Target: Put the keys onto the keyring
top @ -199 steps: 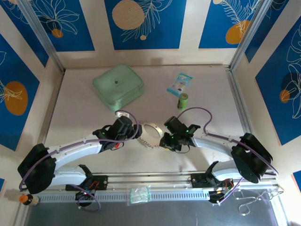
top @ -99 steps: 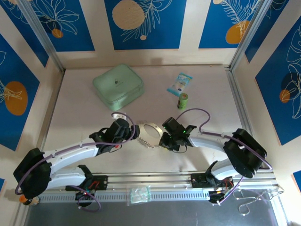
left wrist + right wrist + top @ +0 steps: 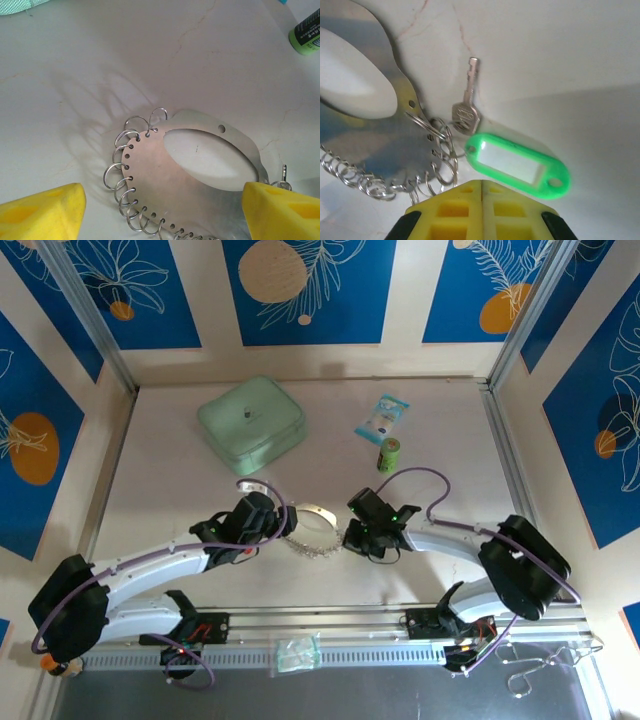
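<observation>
The keyring point(image 3: 313, 530) lies mid-table between both arms; close up it is a flat plate point(image 3: 165, 170) with an oval hole and a fringe of small silvery rings point(image 3: 120, 170). My left gripper point(image 3: 284, 524) is open, its yellow fingers point(image 3: 42, 210) wide apart, one on each side of the plate. My right gripper point(image 3: 350, 534) is shut just right of the fringe point(image 3: 437, 172), fingertips point(image 3: 470, 200) pressed together. A green-tagged key point(image 3: 517, 165) with a silver blade point(image 3: 467, 107) hangs at the keyring's edge point(image 3: 380, 125). Something red shows partly under my left gripper.
A mint-green square pouch point(image 3: 251, 425) sits at the back left. A blue-white packet point(image 3: 383, 418) and a small green upright cylinder point(image 3: 389, 455) stand behind the right arm. Side walls close in the table left and right.
The right gripper has edged slightly right and down beside the keyring, which now looks narrower, raised on one side. The left arm shifted slightly earlier, then held still.
</observation>
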Available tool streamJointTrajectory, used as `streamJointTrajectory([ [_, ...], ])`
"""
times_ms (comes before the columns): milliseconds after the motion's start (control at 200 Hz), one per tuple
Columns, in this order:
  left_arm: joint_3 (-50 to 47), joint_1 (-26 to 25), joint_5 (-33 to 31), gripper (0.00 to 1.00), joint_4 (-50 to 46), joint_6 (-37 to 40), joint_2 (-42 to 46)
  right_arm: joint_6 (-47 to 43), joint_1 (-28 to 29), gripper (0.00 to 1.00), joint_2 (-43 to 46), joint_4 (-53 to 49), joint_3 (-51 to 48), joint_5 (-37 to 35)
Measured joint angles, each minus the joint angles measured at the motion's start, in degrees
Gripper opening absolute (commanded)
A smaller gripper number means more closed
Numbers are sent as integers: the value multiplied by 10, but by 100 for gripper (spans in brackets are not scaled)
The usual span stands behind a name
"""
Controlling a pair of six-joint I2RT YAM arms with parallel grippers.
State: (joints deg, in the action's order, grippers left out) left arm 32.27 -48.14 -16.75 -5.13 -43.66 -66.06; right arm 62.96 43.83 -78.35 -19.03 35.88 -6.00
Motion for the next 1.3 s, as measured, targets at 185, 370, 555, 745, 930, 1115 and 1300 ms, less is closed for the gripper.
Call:
streamJointTrajectory([
  [185, 0, 0, 0, 81, 0, 0, 0, -59, -24, 1, 71, -67, -4, 10],
  [370, -4, 0, 0, 81, 4, 0, 0, -54, -33, 17, 84, -66, -13, 55],
  [555, -4, 0, 0, 81, 4, 0, 2, 14, -25, 20, 50, 16, -26, 92],
  [745, -13, 0, 0, 81, 0, 0, 28, 51, 12, 23, 16, 65, -29, 101],
  [930, -25, 0, 0, 81, 0, 0, 45, 65, 45, 23, -5, 81, -28, 100],
  [1115, -34, 0, -1, 81, 0, 0, 55, 68, 48, 23, -34, 103, -24, 99],
  [1300, -47, 0, -3, 81, 0, 0, 74, 68, 56, 22, -50, 122, -14, 99],
])
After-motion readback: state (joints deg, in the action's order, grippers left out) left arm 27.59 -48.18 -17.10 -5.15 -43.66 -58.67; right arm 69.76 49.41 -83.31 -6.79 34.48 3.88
